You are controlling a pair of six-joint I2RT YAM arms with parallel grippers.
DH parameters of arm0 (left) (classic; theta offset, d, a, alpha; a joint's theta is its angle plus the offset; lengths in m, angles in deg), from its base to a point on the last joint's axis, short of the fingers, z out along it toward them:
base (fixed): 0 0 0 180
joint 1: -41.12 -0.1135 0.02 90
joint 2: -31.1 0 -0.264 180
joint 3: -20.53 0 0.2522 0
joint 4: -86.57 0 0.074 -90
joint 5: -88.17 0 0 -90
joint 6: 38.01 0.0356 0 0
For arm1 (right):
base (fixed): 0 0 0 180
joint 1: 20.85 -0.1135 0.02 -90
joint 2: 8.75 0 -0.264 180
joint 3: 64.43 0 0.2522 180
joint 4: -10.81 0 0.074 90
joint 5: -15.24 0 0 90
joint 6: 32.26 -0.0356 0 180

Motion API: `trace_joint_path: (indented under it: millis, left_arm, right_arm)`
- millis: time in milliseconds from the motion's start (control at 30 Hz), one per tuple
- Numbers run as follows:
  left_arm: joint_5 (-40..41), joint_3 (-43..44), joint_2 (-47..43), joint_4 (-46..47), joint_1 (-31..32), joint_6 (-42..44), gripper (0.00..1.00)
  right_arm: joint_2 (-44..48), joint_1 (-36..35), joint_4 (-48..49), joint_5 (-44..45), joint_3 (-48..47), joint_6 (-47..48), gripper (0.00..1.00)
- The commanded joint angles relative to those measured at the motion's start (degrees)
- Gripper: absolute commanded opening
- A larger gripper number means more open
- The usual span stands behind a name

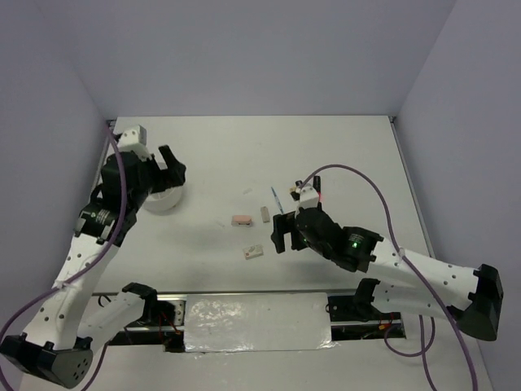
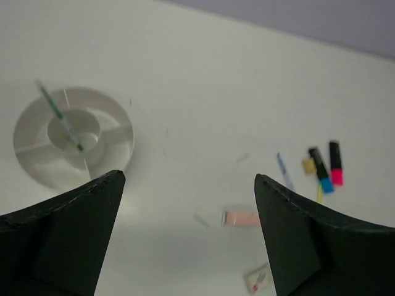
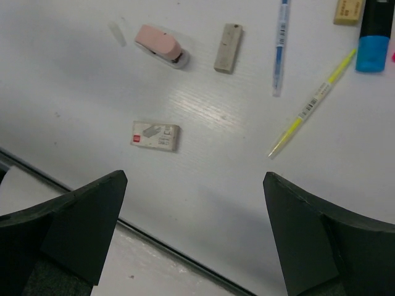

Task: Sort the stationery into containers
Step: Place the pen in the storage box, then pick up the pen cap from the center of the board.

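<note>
The round white tub (image 1: 165,200) stands at the left; in the left wrist view (image 2: 37,139) a green-and-white pen (image 2: 62,118) leans in its middle compartment. My left gripper (image 1: 173,169) is open and empty high above the table. My right gripper (image 1: 283,236) is open and empty (image 3: 194,179), hovering near the table's front. Below it lie a pink stapler (image 3: 160,46), a grey eraser (image 3: 228,48), a labelled white eraser (image 3: 155,135), a blue pen (image 3: 281,46), a yellow-green pen (image 3: 311,105), a blue highlighter (image 3: 373,37) and a tan eraser (image 3: 349,11). A pink highlighter (image 2: 336,163) shows in the left wrist view.
The table's front edge, a dark seam (image 3: 154,237), runs between me and my right gripper. A small pale scrap (image 1: 248,192) lies behind the erasers. Walls close the table at the back and sides.
</note>
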Motion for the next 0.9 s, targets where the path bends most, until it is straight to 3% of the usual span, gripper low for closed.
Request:
trace_joint_path:
  millis: [0, 100, 200, 267, 733, 867]
  left_arm:
    - [-7.57, -7.78, -4.26, -6.38, 0.18, 5.60, 0.99]
    - [-4.83, -14.90, -7.43, -7.09, 0.18, 4.98, 0.99]
    - [-1.66, -14.04, -7.79, -9.02, 2.02, 3.13, 0.99]
    - [-4.20, -15.26, -8.76, -7.71, 2.29, 3.14, 0.99]
    - [-6.14, -14.13, -2.00, -9.28, 3.52, -0.38, 0.99]
    - [-8.34, -13.86, 0.90, -9.72, 3.60, -5.20, 0.99]
  right_arm:
    - [-2.87, 5.24, -2.70, -3.37, -4.35, 0.63, 1.00]
    - [-6.39, 8.51, -3.57, -6.81, -7.07, 3.01, 1.00]
    - [-9.73, 10.45, -4.98, -6.82, -10.06, 5.21, 0.98]
    - [-10.79, 10.46, -5.68, -6.55, -11.03, 5.39, 0.98]
    - [-5.87, 10.46, -5.15, -7.96, -5.42, 3.81, 0.95]
    - [-3.32, 10.37, -5.86, -7.08, -3.84, 3.10, 0.95]
